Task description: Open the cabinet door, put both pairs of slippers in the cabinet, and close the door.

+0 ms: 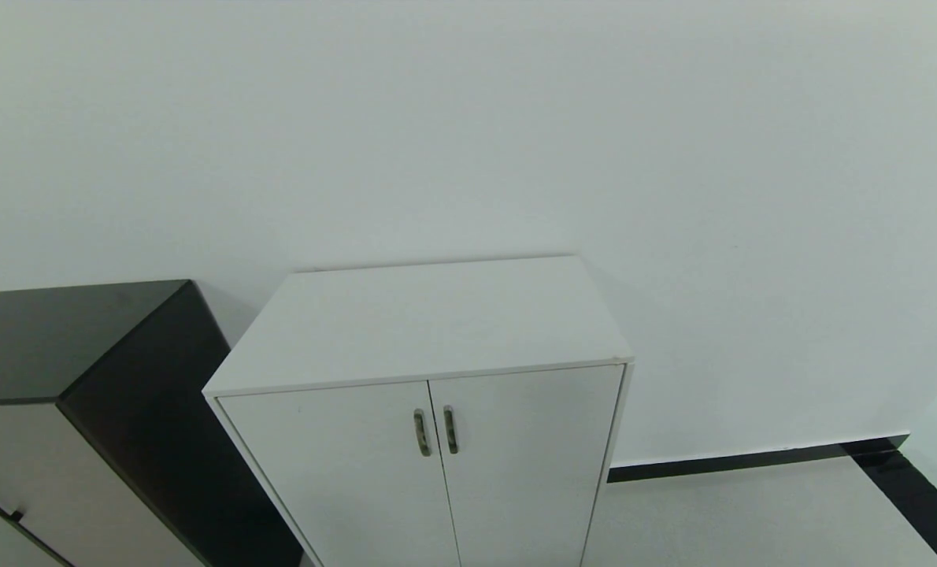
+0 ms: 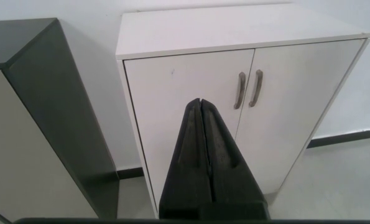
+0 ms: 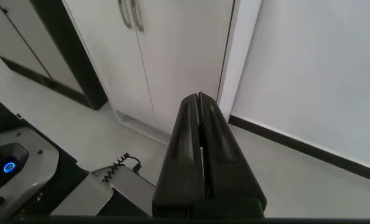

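A white two-door cabinet [image 1: 429,370] stands against the wall, both doors shut, with two metal handles [image 1: 435,431] side by side at the middle. In the left wrist view the cabinet [image 2: 234,93] and its handles [image 2: 248,89] face my left gripper [image 2: 201,101], which is shut with nothing in it and some way in front of the left door. My right gripper [image 3: 199,96] is shut and empty, low before the cabinet's right door [image 3: 185,56], above the floor.
A dark cabinet [image 1: 83,409] with a pale front stands close to the left of the white one. A black skirting strip [image 1: 752,458] runs along the wall's foot on the right, over pale floor [image 1: 752,520].
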